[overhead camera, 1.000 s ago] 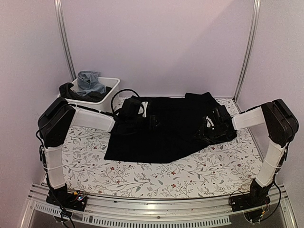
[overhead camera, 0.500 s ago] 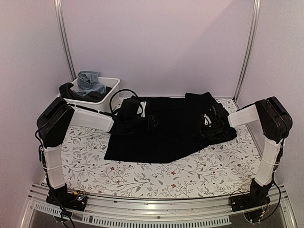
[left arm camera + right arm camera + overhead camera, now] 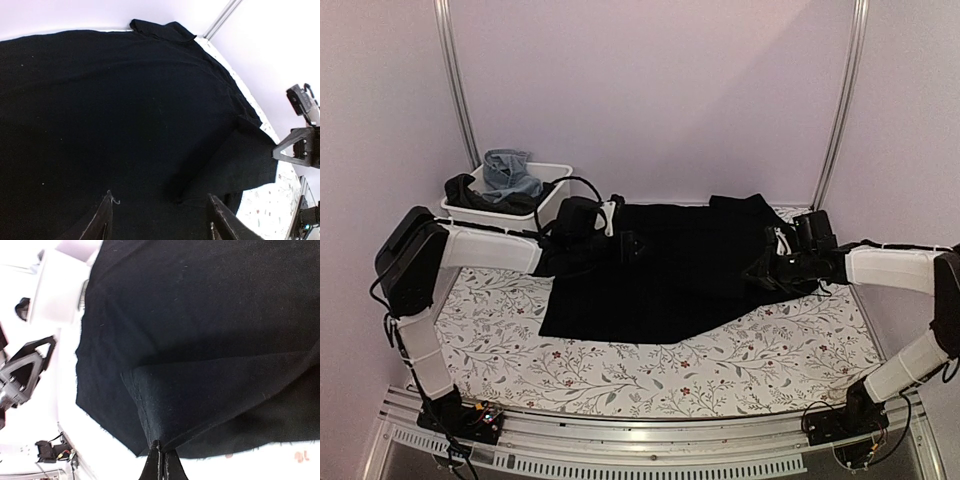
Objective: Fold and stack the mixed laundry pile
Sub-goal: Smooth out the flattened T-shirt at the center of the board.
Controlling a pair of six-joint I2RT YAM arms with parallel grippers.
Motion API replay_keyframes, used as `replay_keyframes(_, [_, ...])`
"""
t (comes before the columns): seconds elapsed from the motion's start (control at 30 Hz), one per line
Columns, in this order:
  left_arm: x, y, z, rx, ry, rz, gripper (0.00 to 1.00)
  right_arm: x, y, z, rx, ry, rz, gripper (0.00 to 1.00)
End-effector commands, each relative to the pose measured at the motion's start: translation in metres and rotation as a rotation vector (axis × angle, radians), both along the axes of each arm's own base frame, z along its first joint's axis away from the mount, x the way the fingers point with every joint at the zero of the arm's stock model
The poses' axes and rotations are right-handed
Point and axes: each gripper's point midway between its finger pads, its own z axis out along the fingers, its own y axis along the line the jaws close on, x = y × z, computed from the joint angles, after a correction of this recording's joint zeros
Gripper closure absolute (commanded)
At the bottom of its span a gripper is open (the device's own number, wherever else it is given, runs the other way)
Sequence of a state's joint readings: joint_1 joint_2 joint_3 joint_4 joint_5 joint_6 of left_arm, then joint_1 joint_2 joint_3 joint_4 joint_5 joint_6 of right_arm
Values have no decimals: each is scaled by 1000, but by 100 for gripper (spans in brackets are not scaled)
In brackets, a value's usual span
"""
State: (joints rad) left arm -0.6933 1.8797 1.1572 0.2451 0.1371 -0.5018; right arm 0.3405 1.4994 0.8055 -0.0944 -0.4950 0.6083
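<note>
A large black cloth (image 3: 650, 285) lies spread on the flower-print table (image 3: 650, 375). In the right wrist view my right gripper (image 3: 161, 460) is shut on a folded-over hem of the black cloth (image 3: 200, 395), near its right edge. The top view shows that right gripper (image 3: 767, 272) low over the cloth's right side. My left gripper (image 3: 627, 246) hovers over the cloth's far left part. Its fingers (image 3: 104, 216) stand apart above flat black cloth (image 3: 125, 110), with nothing between them. Light blue jeans (image 3: 510, 172) and dark clothes (image 3: 468, 190) sit in the bin.
A white plastic bin (image 3: 525, 212) stands at the far left corner of the table. Metal frame posts (image 3: 840, 100) rise at both back corners. An aluminium rail (image 3: 650, 440) runs along the near edge by the arm bases.
The right gripper closed on the cloth's edge while its arm stretched out low across the right side. The left arm shifted slightly toward the far left.
</note>
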Motion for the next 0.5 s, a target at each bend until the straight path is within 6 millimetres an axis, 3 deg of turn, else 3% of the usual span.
replay_keyframes(0.0, [-5, 16, 21, 1, -38, 17, 38, -51, -18, 14, 11, 45, -42, 100])
replay_keyframes(0.3, [-37, 24, 14, 70, -34, -5, 37, -159, -64, 34, 65, 122, -176, 100])
replay_keyframes(0.47, [-51, 23, 2, 106, -4, -14, 37, -195, -79, 11, 72, 223, -240, 100])
